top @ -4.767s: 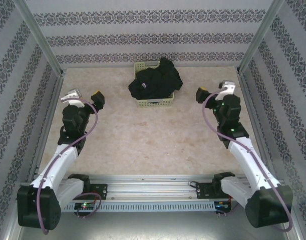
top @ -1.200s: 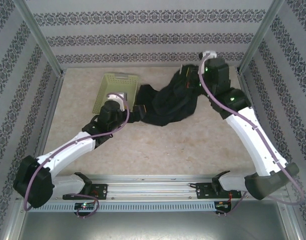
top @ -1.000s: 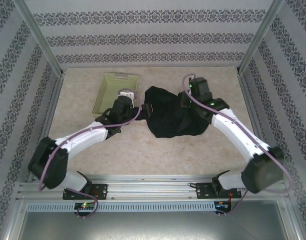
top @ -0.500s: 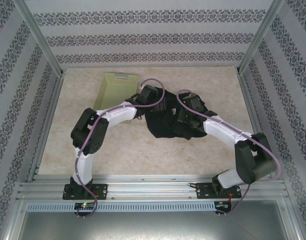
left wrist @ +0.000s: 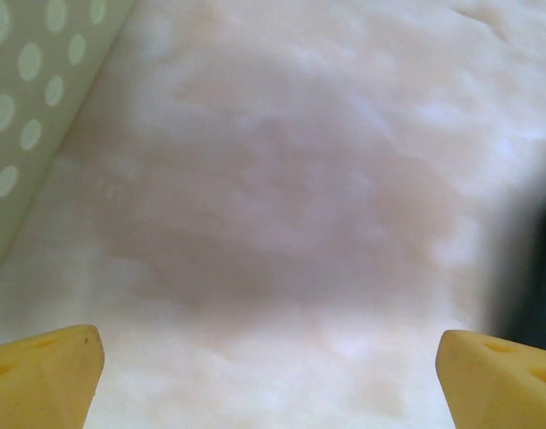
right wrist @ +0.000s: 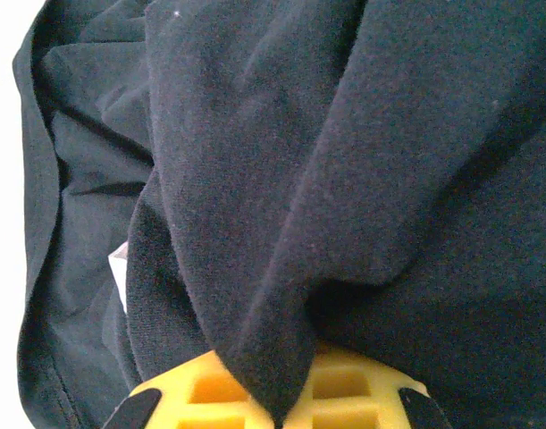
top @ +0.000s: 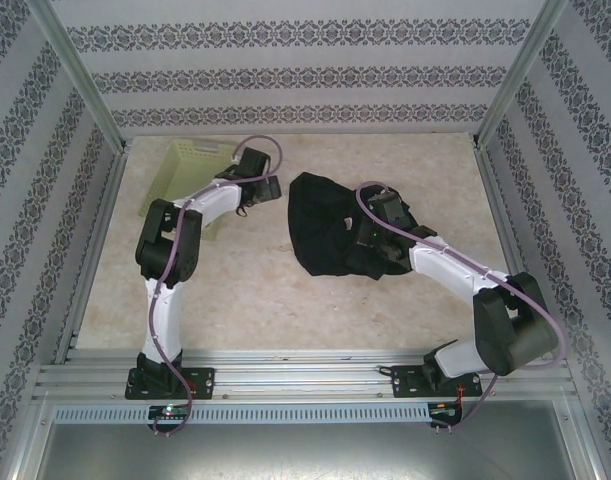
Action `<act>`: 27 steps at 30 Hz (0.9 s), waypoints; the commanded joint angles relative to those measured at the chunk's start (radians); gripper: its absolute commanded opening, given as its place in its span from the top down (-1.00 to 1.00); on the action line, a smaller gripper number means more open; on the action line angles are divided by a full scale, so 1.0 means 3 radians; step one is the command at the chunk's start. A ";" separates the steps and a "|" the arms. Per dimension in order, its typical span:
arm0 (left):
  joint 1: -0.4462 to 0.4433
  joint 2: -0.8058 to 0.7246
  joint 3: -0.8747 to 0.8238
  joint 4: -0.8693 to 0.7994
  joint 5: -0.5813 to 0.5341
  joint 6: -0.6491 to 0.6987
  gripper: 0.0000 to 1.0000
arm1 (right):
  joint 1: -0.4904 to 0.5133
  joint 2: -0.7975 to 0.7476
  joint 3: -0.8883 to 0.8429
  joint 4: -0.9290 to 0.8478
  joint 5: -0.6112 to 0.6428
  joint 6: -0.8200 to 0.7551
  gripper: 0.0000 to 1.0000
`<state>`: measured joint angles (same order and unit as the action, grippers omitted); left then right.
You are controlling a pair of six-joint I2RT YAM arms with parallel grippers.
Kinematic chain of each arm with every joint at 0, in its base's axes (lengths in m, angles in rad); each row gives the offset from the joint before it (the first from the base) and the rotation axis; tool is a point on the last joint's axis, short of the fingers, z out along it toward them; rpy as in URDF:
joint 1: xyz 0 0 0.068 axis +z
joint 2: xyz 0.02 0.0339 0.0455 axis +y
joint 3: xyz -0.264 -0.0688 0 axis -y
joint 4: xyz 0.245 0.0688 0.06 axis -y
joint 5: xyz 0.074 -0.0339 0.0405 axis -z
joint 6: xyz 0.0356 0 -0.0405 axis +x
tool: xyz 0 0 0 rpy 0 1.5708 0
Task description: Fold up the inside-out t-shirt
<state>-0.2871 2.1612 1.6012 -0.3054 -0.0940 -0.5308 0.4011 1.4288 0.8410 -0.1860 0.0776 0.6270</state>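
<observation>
The inside-out t-shirt (top: 320, 225) lies in a crumpled black heap on the table, right of centre. My right gripper (top: 362, 240) rests on its right side. In the right wrist view, that gripper (right wrist: 277, 404) is shut on a raised fold of the black fabric (right wrist: 344, 161), and a small white tag (right wrist: 119, 268) peeks out at the left. My left gripper (top: 268, 192) hovers just left of the heap, open and empty. Its yellow fingertips (left wrist: 40, 375) stand wide apart over bare table, with the shirt's dark edge (left wrist: 536, 268) at the right.
A pale yellow-green lattice basket (top: 183, 165) sits at the back left, partly behind my left arm, and its wall (left wrist: 22, 107) fills the upper left of the left wrist view. Patterned walls and metal posts enclose the table (top: 285, 300).
My left gripper has drawn back off the shirt toward the far left, and the basket has slid left. The right gripper has closed on the shirt, shifted slightly.
</observation>
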 commanded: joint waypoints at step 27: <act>-0.0275 -0.1989 -0.1473 0.0117 0.0377 0.0196 -1.00 | 0.0941 -0.0276 0.0296 -0.0506 0.0564 -0.0158 1.00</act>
<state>-0.3523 1.5635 1.2198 -0.2886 0.0143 -0.4561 0.6487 1.3777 0.9714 -0.3237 0.1936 0.5480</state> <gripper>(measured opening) 0.998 0.054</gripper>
